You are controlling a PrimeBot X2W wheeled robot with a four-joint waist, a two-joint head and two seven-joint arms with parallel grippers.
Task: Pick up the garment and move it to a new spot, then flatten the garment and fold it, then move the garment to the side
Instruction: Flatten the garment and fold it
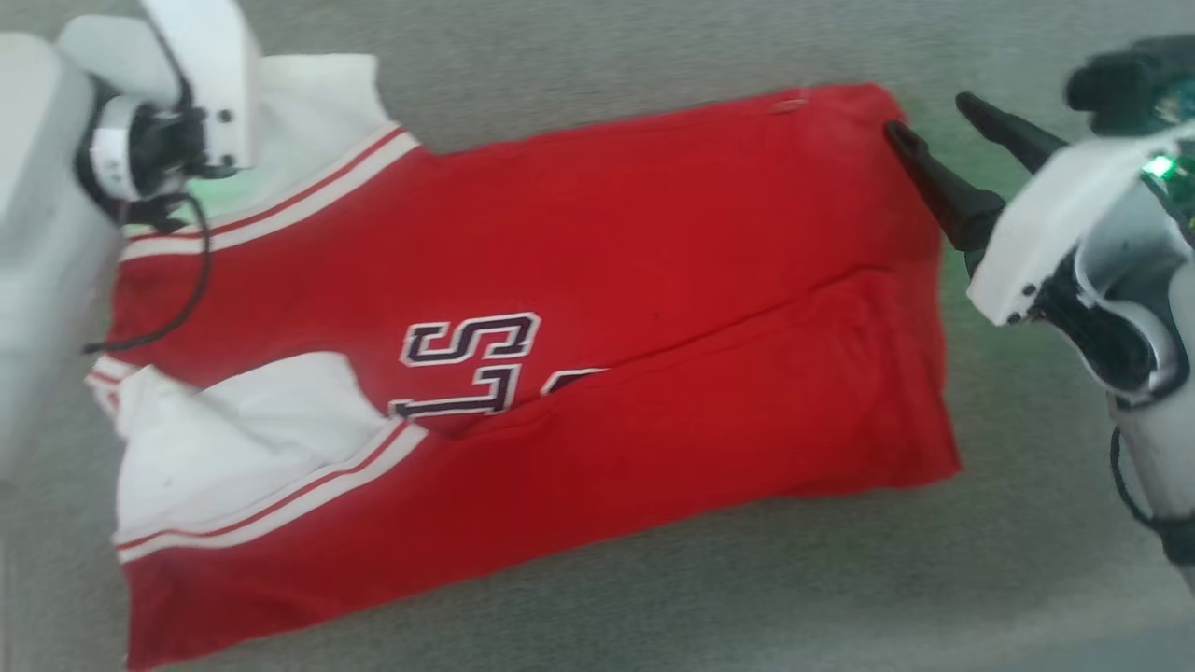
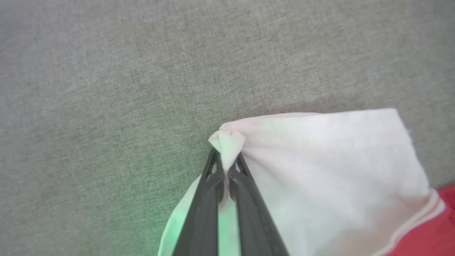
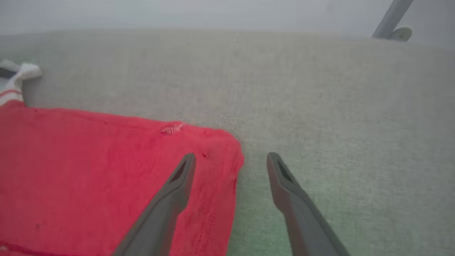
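The garment [image 1: 579,280], a red T-shirt with white sleeves and striped trim, lies spread on the grey cloth surface with its near long edge folded over the lettering. My left gripper [image 2: 226,164] is shut on a pinch of the far white sleeve [image 2: 320,170]; in the head view its wrist covers that sleeve at the upper left. My right gripper [image 3: 231,160] stands open at the shirt's far hem corner [image 3: 227,149], one finger over the red cloth and the other over bare surface. That same right gripper [image 1: 929,117] sits at the upper right of the head view.
Grey woven cloth [image 1: 607,597] covers the surface all round the shirt. A pale metal leg with a round foot [image 3: 394,21] stands beyond the far edge in the right wrist view.
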